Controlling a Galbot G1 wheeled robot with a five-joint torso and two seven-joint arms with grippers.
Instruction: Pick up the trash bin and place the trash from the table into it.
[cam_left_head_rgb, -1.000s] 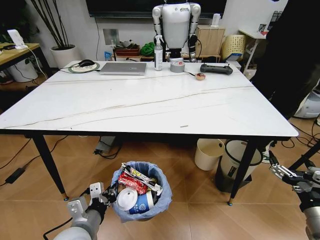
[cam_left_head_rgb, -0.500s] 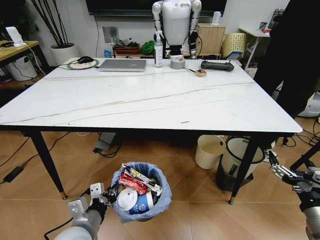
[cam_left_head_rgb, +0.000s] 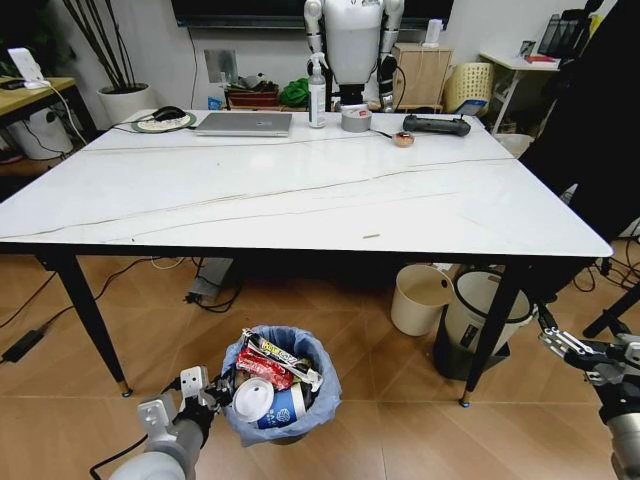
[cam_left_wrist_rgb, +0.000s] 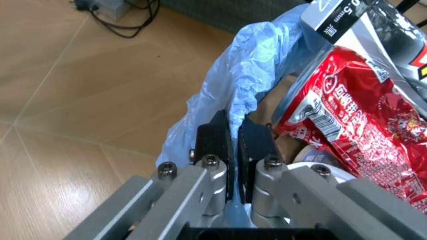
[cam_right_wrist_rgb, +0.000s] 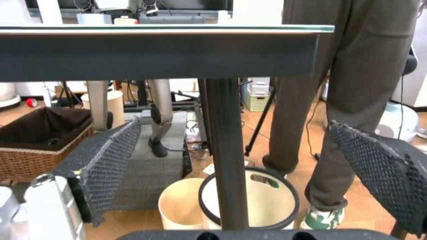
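Observation:
The trash bin (cam_left_head_rgb: 282, 395), small and round with a light-blue bag, hangs above the wooden floor in front of the table (cam_left_head_rgb: 300, 190). My left gripper (cam_left_head_rgb: 214, 386) is shut on its bag rim (cam_left_wrist_rgb: 250, 75); in the left wrist view the black fingers (cam_left_wrist_rgb: 215, 142) pinch the blue plastic. Trash fills the bin: a red snack wrapper (cam_left_wrist_rgb: 363, 130), a white lid (cam_left_head_rgb: 253, 398), a white-and-blue cup (cam_left_head_rgb: 288, 405). A tiny scrap (cam_left_head_rgb: 370, 237) lies on the table's near side. My right gripper (cam_left_head_rgb: 556, 338) hangs open and empty low at the right, beside the table leg (cam_right_wrist_rgb: 227, 150).
A cream bucket bin (cam_left_head_rgb: 418, 300) and a grey-white bin with a black rim (cam_left_head_rgb: 478, 315) stand under the table's right end. The far edge holds a laptop (cam_left_head_rgb: 245, 123), a tape roll (cam_left_head_rgb: 356, 119), a spray bottle (cam_left_head_rgb: 318, 90) and a black controller (cam_left_head_rgb: 435, 125). A person in dark clothes (cam_left_head_rgb: 595, 130) stands at the right.
The whole picture has shifted a little, with the table drawing nearer, so the camera has moved. The bin stays in my left gripper, and both grippers keep their places.

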